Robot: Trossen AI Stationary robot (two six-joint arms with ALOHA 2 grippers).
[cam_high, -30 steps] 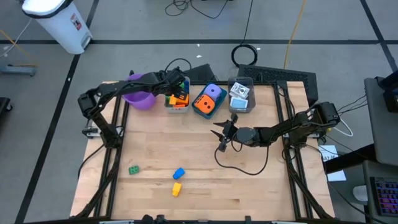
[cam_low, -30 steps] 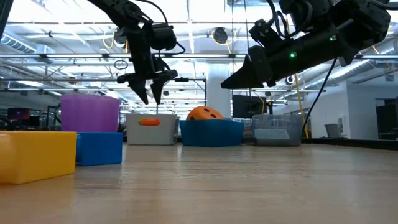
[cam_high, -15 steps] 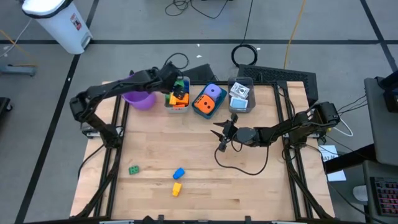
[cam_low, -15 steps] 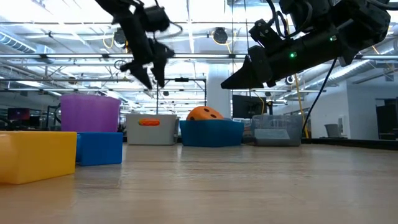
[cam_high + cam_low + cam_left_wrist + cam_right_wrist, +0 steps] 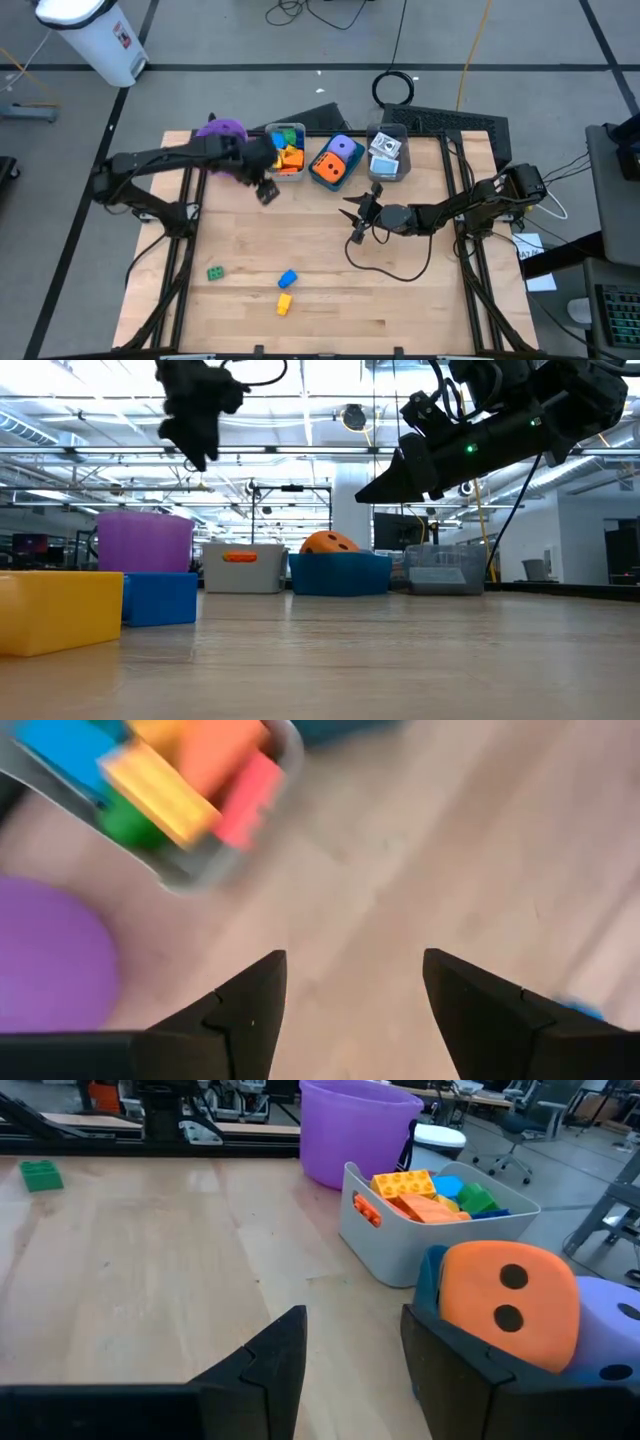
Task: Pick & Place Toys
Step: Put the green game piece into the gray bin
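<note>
Over the far left of the surface (image 5: 400,300), my left claw (image 5: 266,191) hangs open and empty beside the grey bin (image 5: 285,171) of bricks. Next: reach near for the green brick (image 5: 215,272). My right claw (image 5: 353,212) waits, parted, empty. No legible writing.

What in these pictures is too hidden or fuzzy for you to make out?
- Purple cup, high view: partly covered by the left arm, so its contents are hidden.
- Bricks in the grey bin, left wrist view: motion blur smears their shapes.
- Green brick: missing from the low view, where the yellow brick and blue brick fill the near corner.
- Printed cubes, high view: print too small to read.
</note>
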